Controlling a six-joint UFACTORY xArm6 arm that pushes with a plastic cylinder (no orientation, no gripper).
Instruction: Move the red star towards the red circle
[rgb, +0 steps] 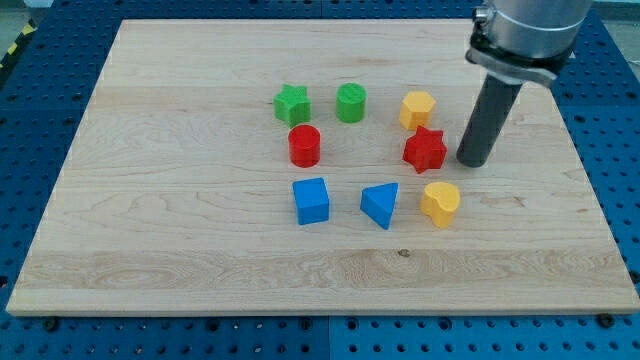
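Nearest the view's bottom on the desk (150, 260) sit the blue cube (311, 201), the blue triangular block (381, 205) and a yellow heart-like block (440, 203). One row further up, the red star (425, 149) lies at the view's right and the red circle (304, 145) well apart to its left, with open wood between them. My tip (472, 162) stands just beside the star's right edge, seemingly not quite touching. There is no end effector with jaws here, only the rod, so nothing opens or closes. To do this step well, I judge the tip should meet the star at mid-height and push straight leftward, keeping centred so the star does not spin off toward the yellow hexagon-like block (417, 109). Farthest up are the green cylinder (351, 103) and green star (292, 104).
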